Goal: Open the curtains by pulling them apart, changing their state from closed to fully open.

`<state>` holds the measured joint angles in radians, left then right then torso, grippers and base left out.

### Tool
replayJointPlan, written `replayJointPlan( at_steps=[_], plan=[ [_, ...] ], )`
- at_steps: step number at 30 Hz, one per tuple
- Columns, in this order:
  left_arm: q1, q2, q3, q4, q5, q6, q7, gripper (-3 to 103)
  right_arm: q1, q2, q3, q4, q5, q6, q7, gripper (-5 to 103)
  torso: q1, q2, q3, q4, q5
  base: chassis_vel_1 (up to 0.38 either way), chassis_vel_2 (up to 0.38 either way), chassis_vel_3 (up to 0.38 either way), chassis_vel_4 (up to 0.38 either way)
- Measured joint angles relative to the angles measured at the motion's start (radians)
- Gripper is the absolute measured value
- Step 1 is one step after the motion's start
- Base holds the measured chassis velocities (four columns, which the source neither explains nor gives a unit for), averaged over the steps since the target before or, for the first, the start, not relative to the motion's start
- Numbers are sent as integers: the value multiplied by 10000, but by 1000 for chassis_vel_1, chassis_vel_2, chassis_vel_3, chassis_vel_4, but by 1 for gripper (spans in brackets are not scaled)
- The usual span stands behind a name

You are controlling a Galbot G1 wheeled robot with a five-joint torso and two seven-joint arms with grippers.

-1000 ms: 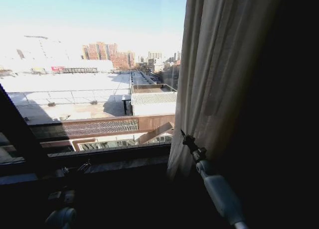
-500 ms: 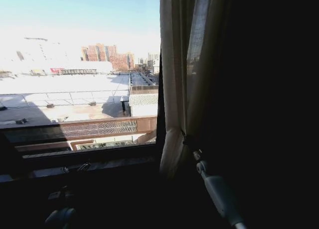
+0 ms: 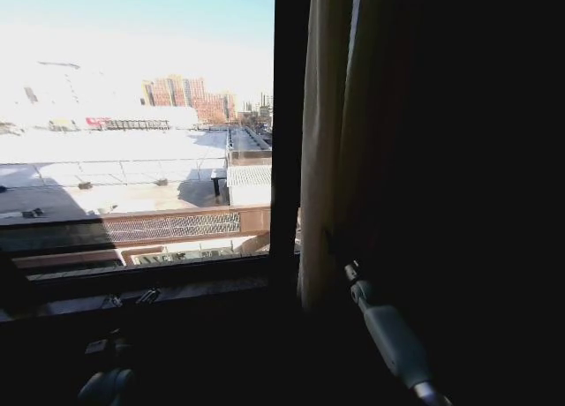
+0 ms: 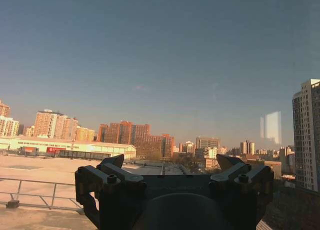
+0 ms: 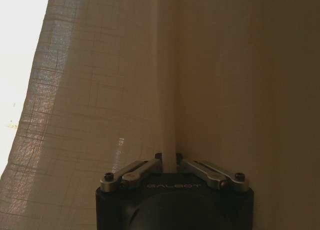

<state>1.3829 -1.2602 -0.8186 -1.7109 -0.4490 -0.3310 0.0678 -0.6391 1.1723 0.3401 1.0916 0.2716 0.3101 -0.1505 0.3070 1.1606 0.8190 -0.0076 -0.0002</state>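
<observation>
The curtains (image 3: 331, 115) hang as one bunched, pleated cream panel right of a dark vertical window frame bar (image 3: 287, 115). My right gripper (image 3: 334, 241) is at the panel's lower part, just above sill height. In the right wrist view the right gripper (image 5: 169, 158) is shut, pinching a vertical fold of the sheer curtains (image 5: 125, 80) between its fingertips. My left gripper (image 4: 170, 162) is open with nothing between its fingers (image 4: 112, 162) and faces the glass and the sky. The left arm (image 3: 106, 384) sits low at the bottom left, below the sill.
The window glass (image 3: 132, 159) left of the frame bar is uncovered and shows rooftops and distant buildings. A dark sill (image 3: 159, 291) runs along the bottom of the window. Everything right of the curtain is in deep shadow.
A slanted frame bar has left the picture at the left. The curtain edge held by the right gripper now stands right of a newly uncovered vertical frame bar.
</observation>
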Motion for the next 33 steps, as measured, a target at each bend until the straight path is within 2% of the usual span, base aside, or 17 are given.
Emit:
replayJointPlan(
  at_steps=[5, 8, 9, 11, 13, 14, 19, 27, 33],
  plan=[
    [0, -1, 4, 0, 0, 0, 2, 100, 283, -345, 81, -330, 116, -125, 373, 0, 0, 0, 1, -6, 6, 0, 0, 0, 0],
    [0, -1, 4, 0, 0, 0, 3, 100, 285, -532, 152, -157, 109, -490, 1005, 0, -1, 0, 1, -2, 5, 0, 0, 0, 0],
    [0, -1, 4, 0, 0, 0, 3, 100, 253, -605, 206, -72, 15, -680, 1424, 0, -1, 0, 1, 2, -1, 0, 0, 0, 0],
    [0, 0, 4, 0, 0, 0, 3, 100, 242, -622, 225, -62, -30, -730, 1539, 0, 0, 0, 1, 3, 0, 0, 0, 0, 0],
    [0, -1, 4, 0, 0, 0, 3, 100, 194, -679, 335, -38, -383, -996, 2174, 0, -1, 0, 1, 3, 2, 0, 0, 0, 0],
    [0, -1, 4, 0, 0, 0, 3, 100, 194, -679, 335, -38, -383, -996, 2174, 0, -1, 0, 1, 3, 2, 0, 0, 0, 0],
    [0, -1, 4, 0, 0, 0, 6, 100, 135, -710, 476, -35, -956, -1423, 3174, 0, -1, 0, 1, 0, 3, 0, 0, 0, 0],
    [0, -1, 4, 0, 0, 0, 6, 100, -8, -709, 424, 269, -915, -1449, 3213, 0, -1, -1, 1, 0, 2, 0, 0, 0, 0],
    [0, -1, 4, 0, 0, 0, 7, 100, -807, -737, 81, 1681, 192, -1250, 1943, -3, 0, -1, 1, 4, 1, 0, 0, 0, 0]
  ],
)
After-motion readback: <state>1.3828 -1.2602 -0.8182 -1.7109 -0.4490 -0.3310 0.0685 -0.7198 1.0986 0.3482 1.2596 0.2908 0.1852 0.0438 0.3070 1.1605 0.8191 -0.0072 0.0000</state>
